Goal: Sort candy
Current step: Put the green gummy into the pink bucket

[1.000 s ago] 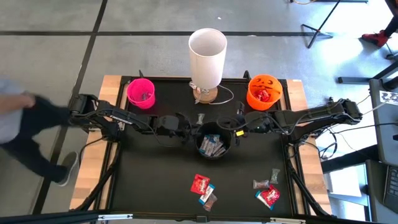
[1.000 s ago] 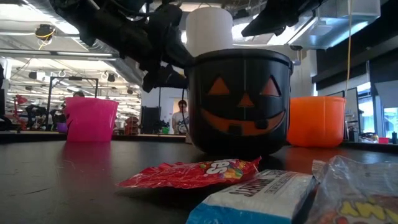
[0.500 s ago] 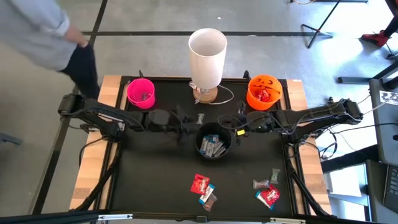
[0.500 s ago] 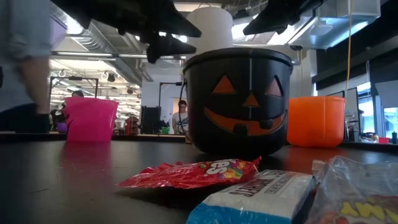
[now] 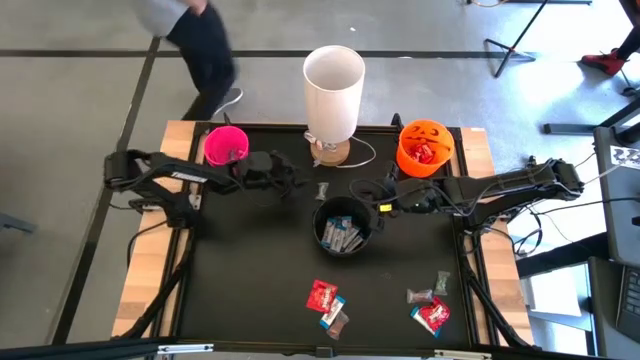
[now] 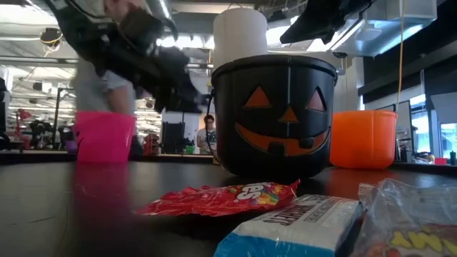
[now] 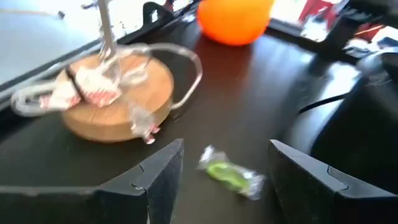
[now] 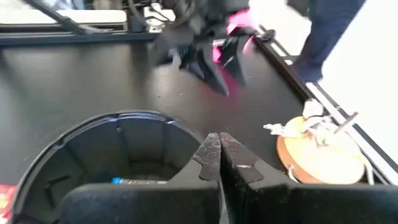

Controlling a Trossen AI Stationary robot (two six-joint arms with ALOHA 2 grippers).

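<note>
With our left gripper (image 5: 292, 181) empty and fingers spread beside the black bucket (image 5: 344, 227), we should lower squarely over the green-wrapped candy (image 7: 231, 176) near it, our right gripper (image 5: 363, 189) waiting above its rim, fingers pressed together.

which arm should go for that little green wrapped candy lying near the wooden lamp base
Probably left. The left gripper is open and faces the green-wrapped candy, which lies just ahead between its fingers. The right gripper is shut, over the black bucket.
</note>
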